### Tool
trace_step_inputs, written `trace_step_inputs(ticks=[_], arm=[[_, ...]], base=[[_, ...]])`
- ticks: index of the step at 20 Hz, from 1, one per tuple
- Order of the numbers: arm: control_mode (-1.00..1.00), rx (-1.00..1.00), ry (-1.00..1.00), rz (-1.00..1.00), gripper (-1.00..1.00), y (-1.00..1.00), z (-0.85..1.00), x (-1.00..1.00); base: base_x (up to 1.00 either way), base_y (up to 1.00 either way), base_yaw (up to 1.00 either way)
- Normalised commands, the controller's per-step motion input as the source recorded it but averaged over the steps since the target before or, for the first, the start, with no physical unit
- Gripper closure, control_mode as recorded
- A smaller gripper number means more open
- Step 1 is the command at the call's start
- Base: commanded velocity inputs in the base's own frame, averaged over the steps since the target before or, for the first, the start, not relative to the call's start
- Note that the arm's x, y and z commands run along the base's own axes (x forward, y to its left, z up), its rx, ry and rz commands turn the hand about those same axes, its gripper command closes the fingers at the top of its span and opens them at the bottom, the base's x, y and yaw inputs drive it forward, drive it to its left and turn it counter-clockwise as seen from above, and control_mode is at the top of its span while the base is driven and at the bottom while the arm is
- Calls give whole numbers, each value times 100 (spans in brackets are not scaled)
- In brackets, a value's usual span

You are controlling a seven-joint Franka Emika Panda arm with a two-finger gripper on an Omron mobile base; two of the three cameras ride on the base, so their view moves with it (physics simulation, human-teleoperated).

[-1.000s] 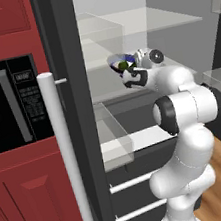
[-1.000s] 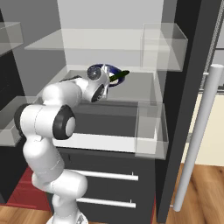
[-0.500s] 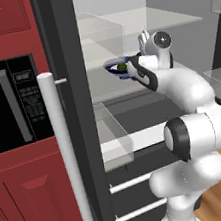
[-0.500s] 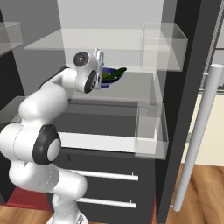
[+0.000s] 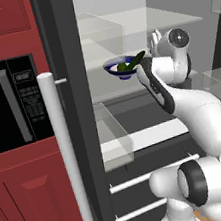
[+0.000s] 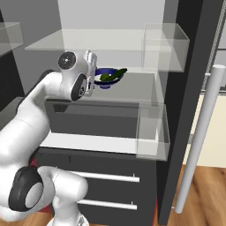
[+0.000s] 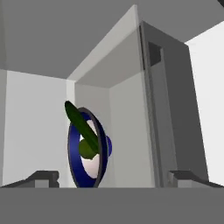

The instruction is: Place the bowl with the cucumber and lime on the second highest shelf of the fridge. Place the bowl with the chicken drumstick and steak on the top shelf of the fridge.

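The dark blue bowl point(image 5: 120, 69) point(image 6: 107, 78) point(image 7: 89, 151) stands on the second highest glass shelf point(image 6: 132, 88) of the fridge. The long cucumber point(image 5: 134, 61) point(image 6: 113, 74) point(image 7: 81, 126) pokes over its rim, and the lime point(image 7: 86, 148) lies inside. My gripper point(image 5: 154, 50) point(image 6: 92, 70) point(image 7: 113, 177) is open just in front of the bowl, rolled on its side, with nothing between the fingertips point(image 7: 41, 177). The top shelf point(image 5: 139, 21) point(image 6: 92, 42) is bare glass. The other bowl, the chicken drumstick and the steak are out of view.
The open fridge door carries a long silver handle point(image 5: 65, 155) point(image 6: 201, 137) and clear bins point(image 6: 152, 132) point(image 6: 164, 46). A black built-in microwave point(image 5: 10, 105) sits in red cabinets on the left. Dark drawers point(image 5: 143, 178) lie below the shelves.
The jaws have opened and let go of the bowl, which stays on the shelf. The hand has drawn back a little and the arm has swung its elbow downward.
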Motion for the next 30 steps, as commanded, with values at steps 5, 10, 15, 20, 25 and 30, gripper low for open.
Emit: trace_step_inputs(ticks=[5,10,15,20,25,30], arm=[[-100,0,17,0,-100,0,-2,-100],[-100,0,13,0,-100,2,28,-100],[-100,-7,4,2,-100,20,11,-87],[100,-3,-2,0,-100,6,0,-20],[100,0,0,0,-100,0,0,0],[100,0,0,0,-100,0,0,0]], base=[[0,0,0],[0,0,0],[0,0,0],[-80,3,-31],[-39,9,-88],[-6,1,-95]])
